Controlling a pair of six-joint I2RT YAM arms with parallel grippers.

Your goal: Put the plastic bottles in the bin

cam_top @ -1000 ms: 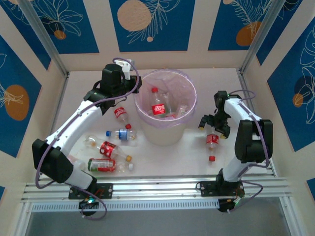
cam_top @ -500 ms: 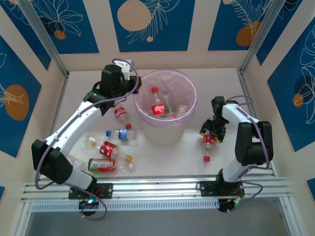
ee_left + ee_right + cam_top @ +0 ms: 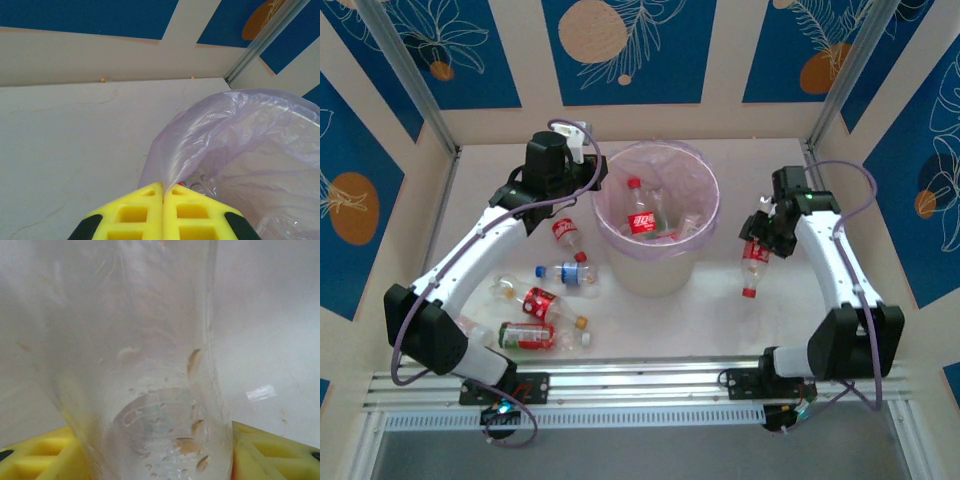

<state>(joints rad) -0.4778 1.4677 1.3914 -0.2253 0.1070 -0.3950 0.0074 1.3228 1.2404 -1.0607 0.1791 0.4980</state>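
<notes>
The bin point(image 3: 704, 232) stands mid-table, its pinkish liner point(image 3: 235, 125) over the rim, with red-labelled bottles point(image 3: 642, 215) inside. My left gripper point(image 3: 592, 172) is at the bin's left rim. In the left wrist view its yellow fingertips point(image 3: 163, 186) are shut, pinching the liner's edge. My right gripper point(image 3: 762, 232) is right of the bin, above the table. It is shut on a clear red-labelled bottle point(image 3: 751, 262) that hangs cap down. That bottle's clear body point(image 3: 150, 365) sits between the yellow fingers point(image 3: 265, 450). Several more plastic bottles point(image 3: 545, 303) lie on the table left of the bin.
The loose bottles include a red-labelled one point(image 3: 566, 235) close to the bin and a blue-labelled one point(image 3: 568, 272). Side walls and metal posts point(image 3: 835, 75) enclose the table. An aluminium rail point(image 3: 640, 385) runs along the near edge.
My right gripper closed on the bottle that lay to the right of the bin and lifted it off the table, moving up and back. The left arm has not moved.
</notes>
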